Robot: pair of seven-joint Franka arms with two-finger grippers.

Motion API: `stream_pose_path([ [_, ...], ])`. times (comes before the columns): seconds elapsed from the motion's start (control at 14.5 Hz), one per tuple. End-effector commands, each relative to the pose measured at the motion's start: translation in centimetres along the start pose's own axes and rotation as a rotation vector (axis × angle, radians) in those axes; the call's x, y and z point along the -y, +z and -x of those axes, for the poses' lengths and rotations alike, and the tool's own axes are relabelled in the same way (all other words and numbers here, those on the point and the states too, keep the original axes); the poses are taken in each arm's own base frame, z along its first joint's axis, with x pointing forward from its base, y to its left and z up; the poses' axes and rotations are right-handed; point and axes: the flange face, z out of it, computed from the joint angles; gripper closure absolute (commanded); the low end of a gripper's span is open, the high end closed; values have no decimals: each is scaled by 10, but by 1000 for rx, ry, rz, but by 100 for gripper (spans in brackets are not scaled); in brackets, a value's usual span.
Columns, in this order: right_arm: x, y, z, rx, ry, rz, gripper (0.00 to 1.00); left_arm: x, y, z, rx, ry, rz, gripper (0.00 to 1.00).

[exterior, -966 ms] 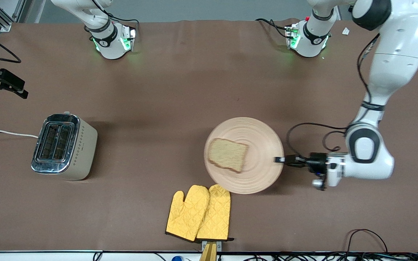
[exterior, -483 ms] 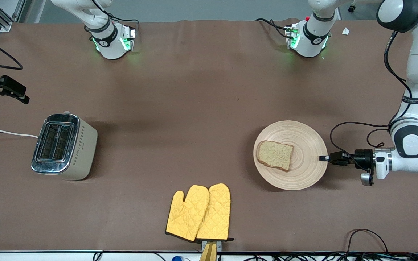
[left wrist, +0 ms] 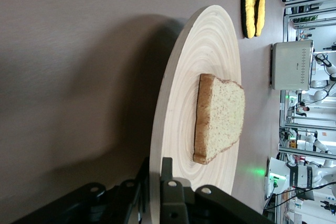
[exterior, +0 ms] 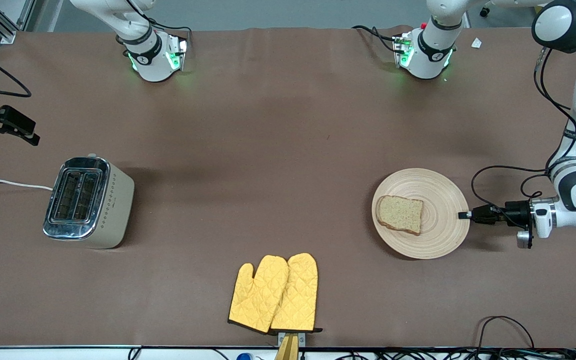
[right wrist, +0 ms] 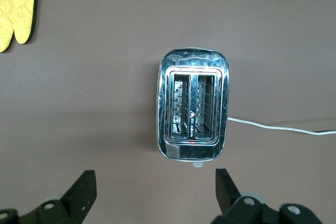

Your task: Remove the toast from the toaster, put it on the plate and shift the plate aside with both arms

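The left gripper (exterior: 465, 215) is clamping the rim of the plate (exterior: 443, 235) at the edge toward the left arm's end of the table; the left wrist view is showing its fingers (left wrist: 169, 190) pinching the thin wooden edge from above and below. The toast (exterior: 400, 214) is lying flat on the plate, off centre, on the part away from the clamped edge. The toaster (exterior: 88, 202) is standing well apart, toward the right arm's end of the table, with both slots empty in the right wrist view.

Handling assessment:
- The plate is appearing rigid, light and smooth. Its turned wood is showing concentric ring grain and a shallow raised rim. A one-sided rim grip is likely letting it tip or pivot, so it should be kept level and low.
- The toast is looking light, dry and crumbly, with a speckled wholegrain face and a darker crust. It is resting loose and could slide on the smooth wood under a sudden stop or a tilt.

The right gripper (right wrist: 152, 184) is hanging over the toaster with its fingers spread wide and holding nothing; this arm is waiting. The toaster is showing a shiny chrome top (right wrist: 193, 62), beige sides with small diamond marks and a white cord (exterior: 8, 183).

A pair of yellow quilted oven mitts (exterior: 274, 294) is lying near the table edge closest to the front camera.
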Motion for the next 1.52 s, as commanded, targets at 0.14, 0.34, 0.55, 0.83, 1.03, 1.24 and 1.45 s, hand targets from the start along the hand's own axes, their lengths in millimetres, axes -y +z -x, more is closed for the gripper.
stream_pose_path([
  [0.14,2,-1,2,2,-8,8,0,-1,-5,-2,24,37,-20,0],
  [0.34,6,-9,2,-15,-11,13,0,-32,-49,-28,92,85,-223,0],
  [0.55,1,-13,2,-21,-11,23,0,-109,-78,-59,152,186,-428,0],
  [0.83,-5,-25,2,-44,2,15,0,-245,-83,-85,181,274,-666,0],
  [1.03,-8,-22,4,-23,8,13,0,-352,-62,-86,189,289,-789,0],
  [1.24,-8,-20,5,-13,8,13,0,-442,-33,-68,198,223,-889,0],
  [1.45,-5,-20,6,-1,4,12,0,-512,-27,-45,137,164,-1001,0],
])
